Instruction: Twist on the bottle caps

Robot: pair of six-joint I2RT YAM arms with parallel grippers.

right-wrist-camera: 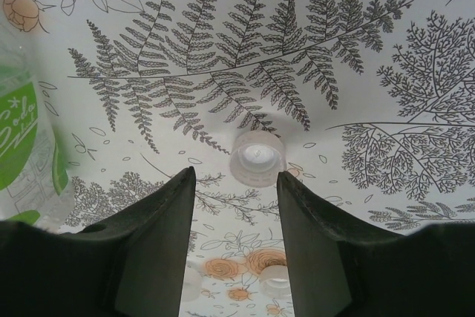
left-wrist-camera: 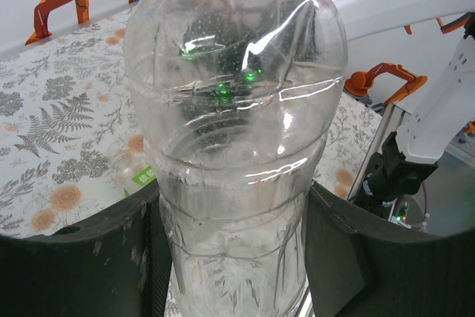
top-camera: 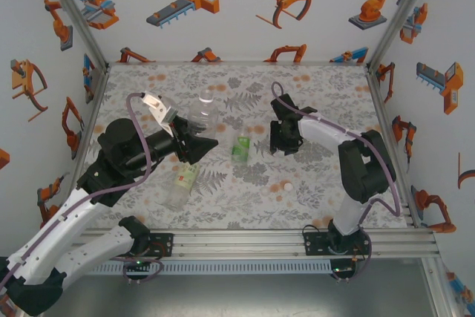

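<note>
At table centre, your left gripper [left-wrist-camera: 234,272] clamps the plain bottle [left-wrist-camera: 237,131], empty but for droplets. Your right gripper [right-wrist-camera: 236,180], jaws narrowly apart, frames a bottle cap [right-wrist-camera: 257,157] lying on the table [right-wrist-camera: 371,50]. The green-label bottle [right-wrist-camera: 22,146] sits at its 9 o'clock.

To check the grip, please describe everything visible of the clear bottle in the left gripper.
The plain clear bottle is thin transparent plastic, no label, with a domed shoulder, a ribbed waist and bright glints. The left gripper is shut on its lower body, one dark finger on each side. Whether it is capped is unclear.
</note>
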